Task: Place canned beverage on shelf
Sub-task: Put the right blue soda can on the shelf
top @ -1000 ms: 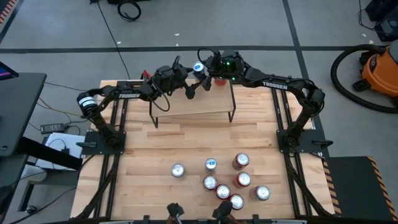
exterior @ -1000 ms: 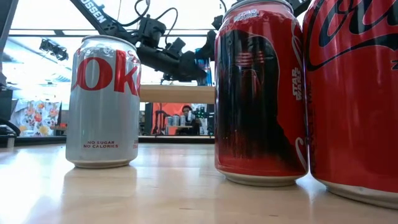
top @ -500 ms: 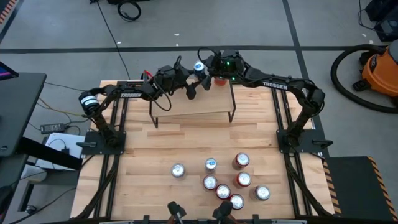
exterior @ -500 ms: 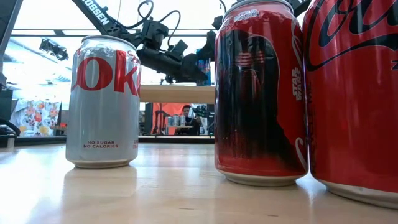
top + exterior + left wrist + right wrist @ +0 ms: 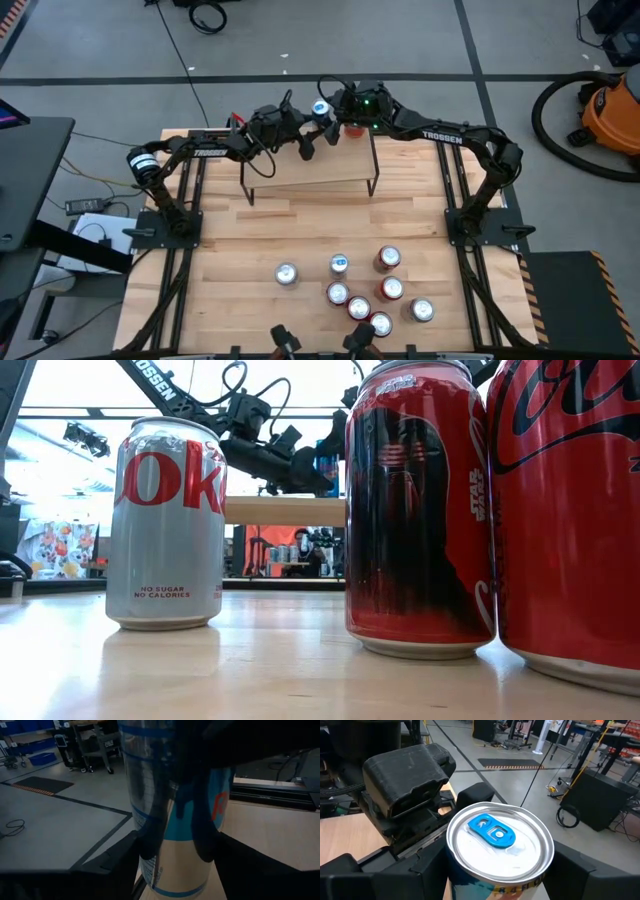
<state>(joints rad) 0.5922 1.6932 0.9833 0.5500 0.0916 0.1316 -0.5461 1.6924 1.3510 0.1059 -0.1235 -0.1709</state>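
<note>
Right gripper [image 5: 328,114] grips a blue-top can [image 5: 320,108], seen from above: it reaches in from the right arm and holds the can over the back edge of the shelf [image 5: 300,172]. Left gripper [image 5: 311,130] meets it from the opposite side, right up against the same can; whether it is clamped on or just closing around it can't be told. Well in front of both grippers, on the tabletop [image 5: 240,240], sits a loose group of cans: one silver-top can [image 5: 287,274] off by itself, then one w/ a blue tab [image 5: 339,264], then six red cans [image 5: 388,259] bunched together.

Low view, level w/ the table: left gripper [image 5: 312,472] comes down at an angle to the blue can [image 5: 328,464], which is held above the light-wood shelf board [image 5: 280,511]. Far nearer the camera than the grippers stand a silver Coke can [image 5: 165,525], a dark red Star Wars can [image 5: 420,510] & part of another red can [image 5: 570,510].

Left wrist view: the blue & silver can [image 5: 150,795] stands upright, filling the frame btwn this arm's own fingers. The right gripper's dark fingers [image 5: 200,832] wrap down over its side.

Right wrist view: the can's silver lid w/ blue tab [image 5: 495,834] sits directly below the right gripper, its fingers pressed to either side. The left gripper's black body [image 5: 405,775] is just beyond the can.
</note>
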